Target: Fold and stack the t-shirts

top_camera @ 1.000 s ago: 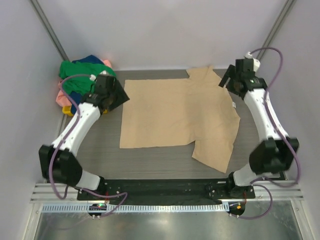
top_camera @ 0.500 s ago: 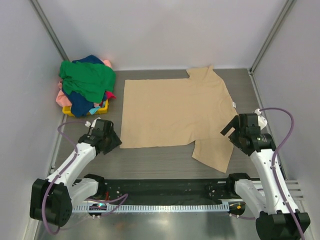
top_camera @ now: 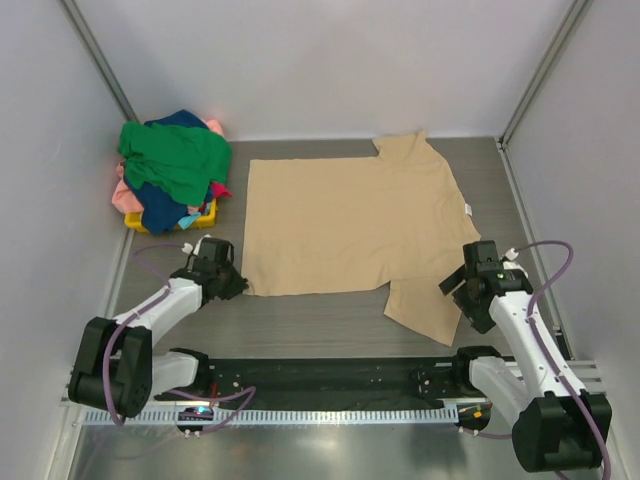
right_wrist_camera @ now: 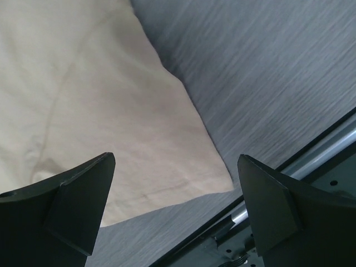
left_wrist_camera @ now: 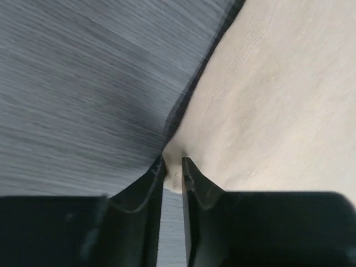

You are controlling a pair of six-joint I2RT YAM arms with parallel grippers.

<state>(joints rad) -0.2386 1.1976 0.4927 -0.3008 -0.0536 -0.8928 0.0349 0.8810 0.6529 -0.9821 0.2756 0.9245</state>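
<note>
The left hand was down low on the bench, and look at that: its two fingers were drawn almost together, with the near corner of the tan t-shirt nipped between the tips. A small fold of cloth showed in the slit. From that hand the shirt ran out flat, off to its right and towards the back.

Over on the other side, the right hand was spread wide with nothing in it. The shirt's near sleeve lay right beneath the gap between its fingers, with the sleeve's pointed corner under the hand and bare bench past it.

Behind the left hand, and well apart from it, the other t-shirts sat heaped on a yellow basket, green on top, navy and pink underneath.
</note>
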